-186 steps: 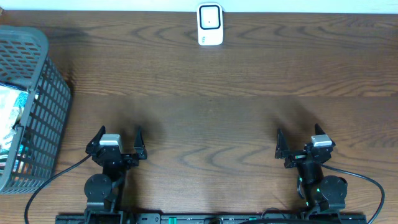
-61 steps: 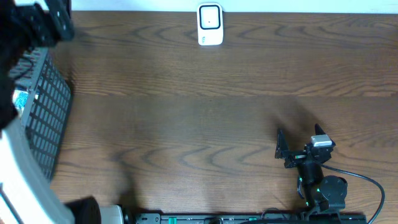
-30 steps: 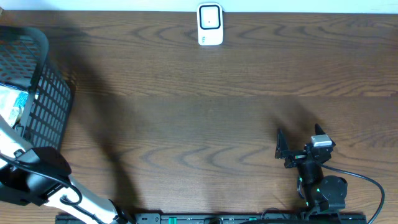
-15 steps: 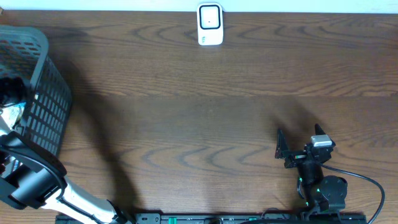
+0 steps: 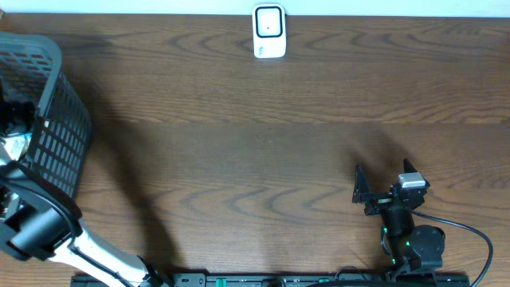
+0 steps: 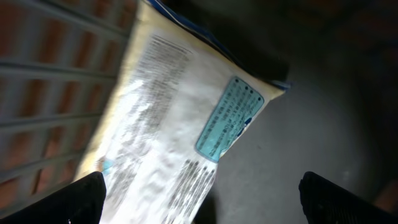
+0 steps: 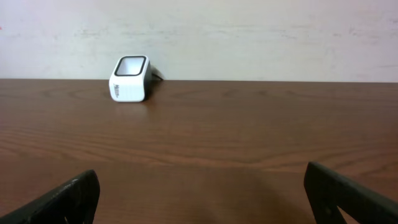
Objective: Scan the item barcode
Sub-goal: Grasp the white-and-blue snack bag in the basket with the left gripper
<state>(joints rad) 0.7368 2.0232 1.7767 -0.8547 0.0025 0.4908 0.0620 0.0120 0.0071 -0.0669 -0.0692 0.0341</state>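
The item, a white packet (image 6: 163, 127) with fine print and a teal label (image 6: 227, 118), lies inside the grey mesh basket (image 5: 56, 119) at the table's left edge. Dark barcode-like stripes (image 6: 194, 186) show at the packet's lower end. My left gripper (image 6: 202, 205) hangs open just above the packet, one fingertip on each side, touching nothing. From overhead the left gripper (image 5: 14, 118) is down inside the basket, above a sliver of the packet (image 5: 16, 145). The white scanner (image 5: 269, 30) stands at the far middle edge. My right gripper (image 5: 384, 179) rests open and empty at the near right.
The basket wall (image 6: 56, 74) rises close on the left of the packet, with dark basket floor (image 6: 311, 124) to its right. In the right wrist view the scanner (image 7: 129, 79) stands far ahead on bare wood, in front of a pale wall (image 7: 249, 37).
My left arm has swung over the basket and lowered its gripper into it, towards the packet. The right arm has not moved.
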